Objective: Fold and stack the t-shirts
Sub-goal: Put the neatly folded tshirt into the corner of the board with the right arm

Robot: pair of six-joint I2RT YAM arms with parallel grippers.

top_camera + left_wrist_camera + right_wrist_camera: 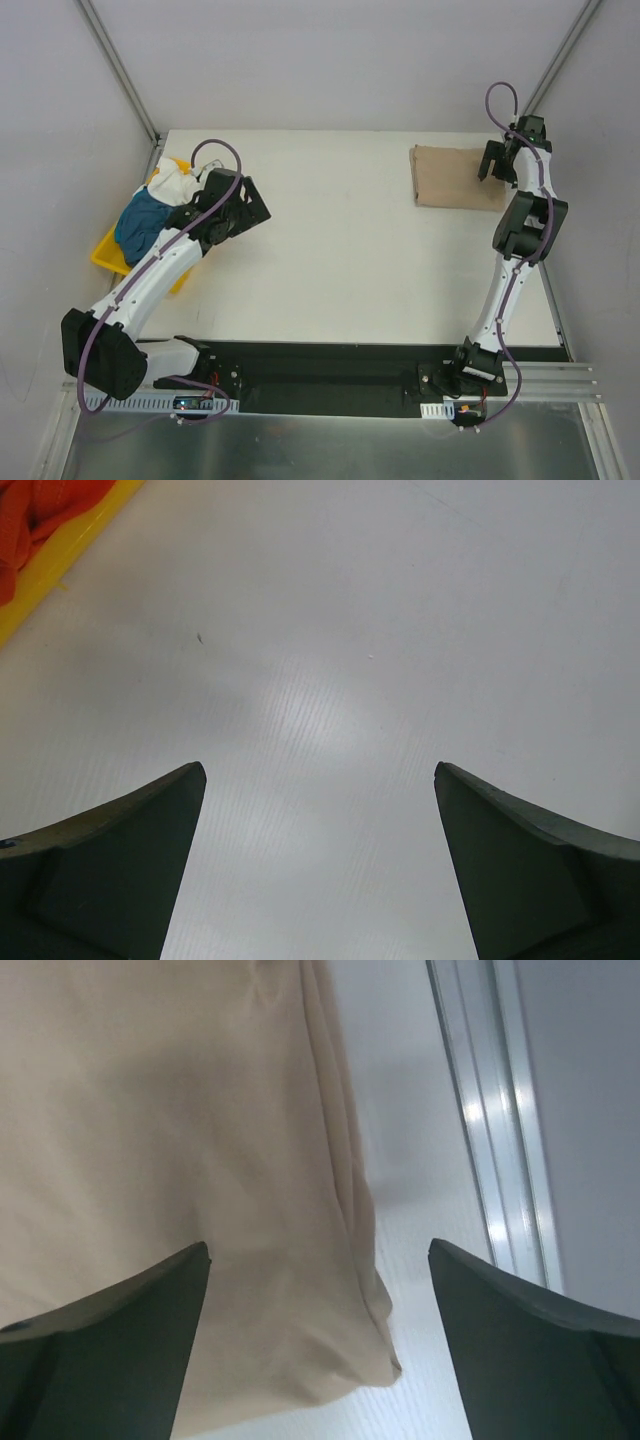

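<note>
Four t-shirts show, one of each colour. The tan-beige t-shirt (455, 177) lies folded into a flat rectangle at 2 o'clock on the white table (340, 260), apart from the rest. The teal-blue t-shirt (140, 222) and the white t-shirt (172, 185) are heaped unfolded in the one yellow plastic tray (107, 255) at 9 o'clock. The red-orange t-shirt (40, 510) shows in the tray's corner in the left wrist view.

The left gripper (318, 770) is just beside the tray at its 3 o'clock, fingers spread wide over bare table and grasping nothing. The right gripper (318, 1250) hangs over the tan shirt's right edge, fingers likewise spread and released.
</note>
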